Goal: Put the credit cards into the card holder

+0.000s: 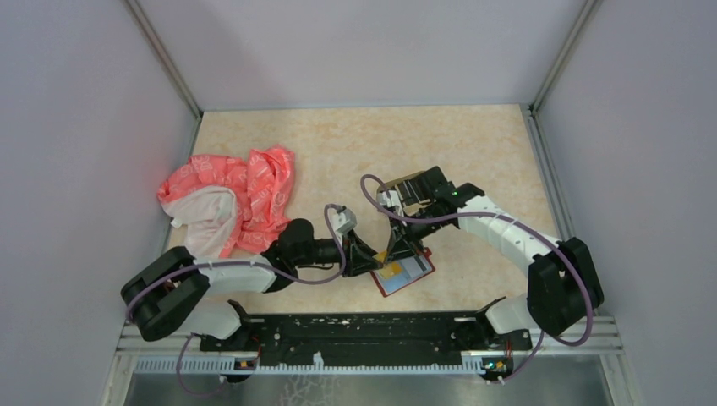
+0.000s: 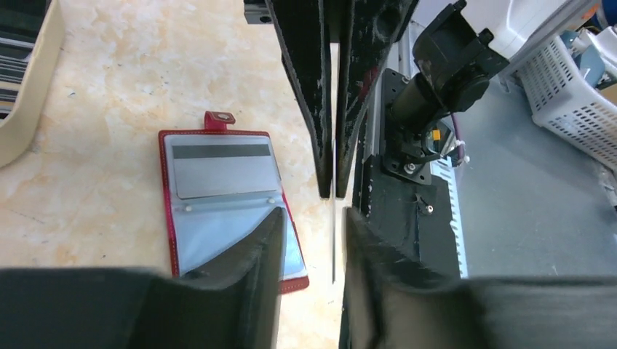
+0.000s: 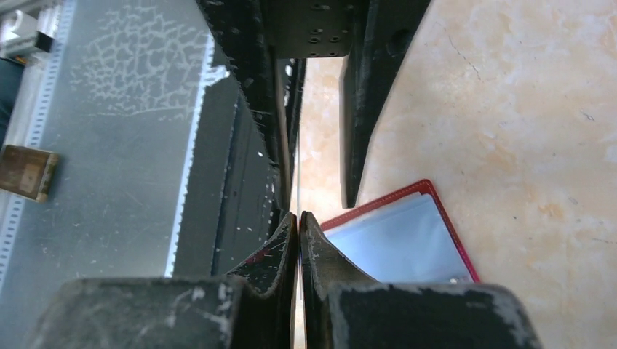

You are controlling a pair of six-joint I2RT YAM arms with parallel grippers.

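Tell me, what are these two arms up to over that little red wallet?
Two robot arms are loading a red card holder, which lies open on the table with a grey card already in one sleeve. The right tool is pinched shut on a credit card, held edge-on close to the holder. The left tool has its fingers apart on either side of that card, not gripping it.

The beige marbled table point(image 1: 355, 144) bears the open red card holder point(image 1: 416, 271), a crumpled pink cloth point(image 1: 241, 199) and a tan tray point(image 2: 25, 94).
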